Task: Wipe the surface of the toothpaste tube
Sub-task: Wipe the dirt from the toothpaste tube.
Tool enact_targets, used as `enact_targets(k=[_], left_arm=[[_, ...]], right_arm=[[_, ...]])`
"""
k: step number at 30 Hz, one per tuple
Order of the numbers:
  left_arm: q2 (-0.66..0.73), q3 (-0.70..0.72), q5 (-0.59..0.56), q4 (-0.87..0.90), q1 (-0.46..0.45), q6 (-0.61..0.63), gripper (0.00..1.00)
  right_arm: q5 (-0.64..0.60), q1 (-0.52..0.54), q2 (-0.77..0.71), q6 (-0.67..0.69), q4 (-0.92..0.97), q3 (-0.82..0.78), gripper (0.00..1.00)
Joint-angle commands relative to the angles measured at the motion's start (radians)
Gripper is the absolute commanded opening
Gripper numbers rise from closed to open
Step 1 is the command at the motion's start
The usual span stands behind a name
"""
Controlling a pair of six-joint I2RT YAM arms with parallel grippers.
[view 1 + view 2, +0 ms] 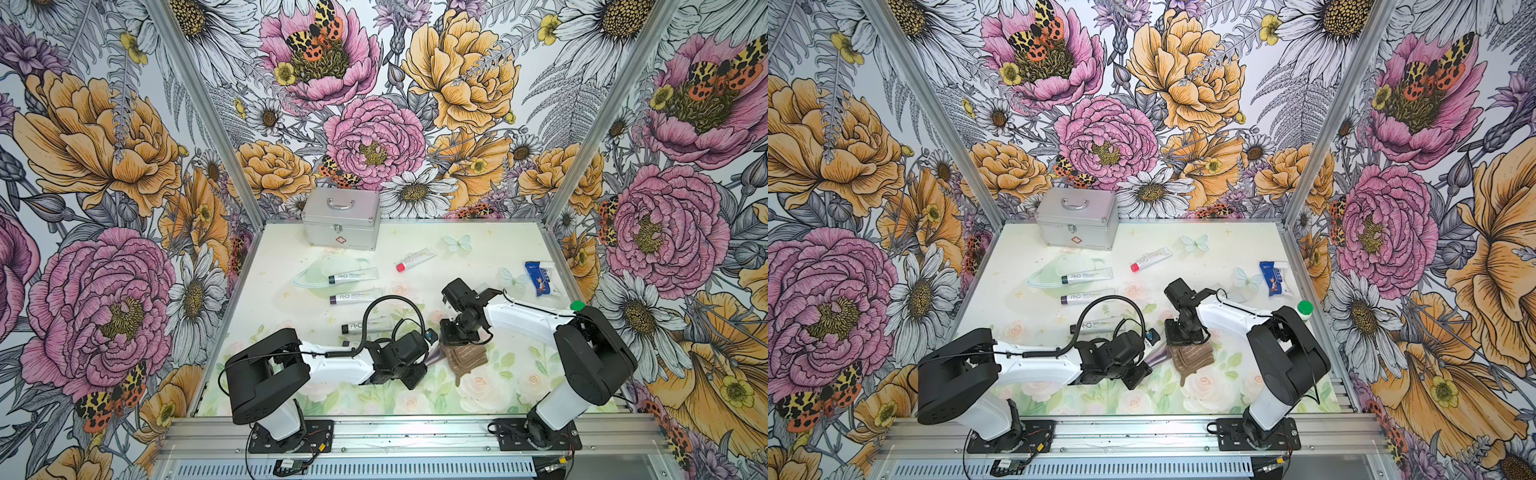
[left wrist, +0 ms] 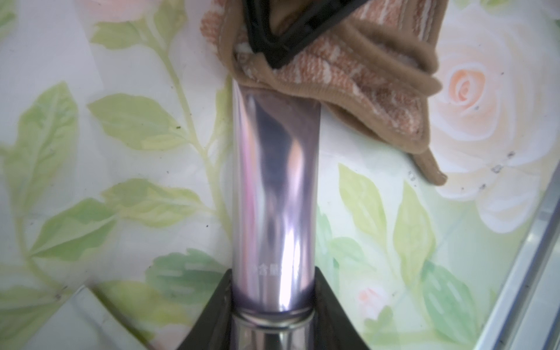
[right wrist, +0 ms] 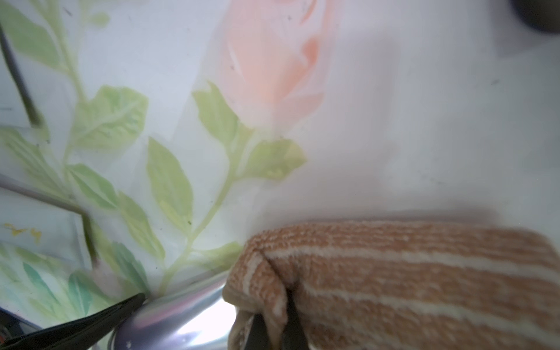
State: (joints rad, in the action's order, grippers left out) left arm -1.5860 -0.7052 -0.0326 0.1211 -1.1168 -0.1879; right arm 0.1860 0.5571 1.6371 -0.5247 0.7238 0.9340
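A shiny lilac toothpaste tube (image 2: 275, 188) sticks out from my left gripper (image 2: 274, 272), which is shut on it just above the cap; its black fingers (image 2: 328, 291) press both sides. In both top views the tube (image 1: 435, 355) (image 1: 1156, 356) is held low over the mat at front centre. My right gripper (image 3: 272, 330) is shut on a brown striped cloth (image 3: 409, 281). The cloth (image 2: 348, 75) drapes over the tube's far flat end and hides it. The cloth (image 1: 465, 358) hangs under the right gripper (image 1: 457, 338), just right of the left gripper (image 1: 424, 361).
Several other tubes lie on the floral mat, the nearest (image 1: 368, 326) just behind the left wrist, and a red-capped one (image 1: 415, 260) further back. A silver case (image 1: 340, 218) stands at the back wall. A blue packet (image 1: 540, 278) and a green-capped bottle (image 1: 577, 306) lie right.
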Motion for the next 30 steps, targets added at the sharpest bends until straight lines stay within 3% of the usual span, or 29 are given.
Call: enact_targets(k=[1,6,15,19,24,30], left_arm=[[0.040,0.036,-0.010,-0.031,0.033,-0.028,0.31],[0.034,0.041,-0.001,-0.064,0.039,-0.044,0.30],[-0.008,0.028,0.003,-0.112,0.045,-0.039,0.30],[-0.027,0.024,0.008,-0.142,0.046,-0.045,0.29],[-0.038,0.032,0.012,-0.172,0.046,-0.055,0.28],[-0.010,0.059,0.008,-0.178,0.047,-0.062,0.28]], right_arm=[[-0.112,-0.020,0.039,0.030,0.087,-0.020,0.00],[-0.055,-0.012,0.025,0.028,0.084,-0.005,0.00],[0.164,0.094,-0.018,-0.064,0.016,0.016,0.00],[0.190,0.123,-0.006,-0.089,-0.018,-0.012,0.00],[0.142,0.092,0.023,-0.064,-0.014,-0.040,0.00],[-0.039,0.024,0.044,0.002,0.070,-0.043,0.00]])
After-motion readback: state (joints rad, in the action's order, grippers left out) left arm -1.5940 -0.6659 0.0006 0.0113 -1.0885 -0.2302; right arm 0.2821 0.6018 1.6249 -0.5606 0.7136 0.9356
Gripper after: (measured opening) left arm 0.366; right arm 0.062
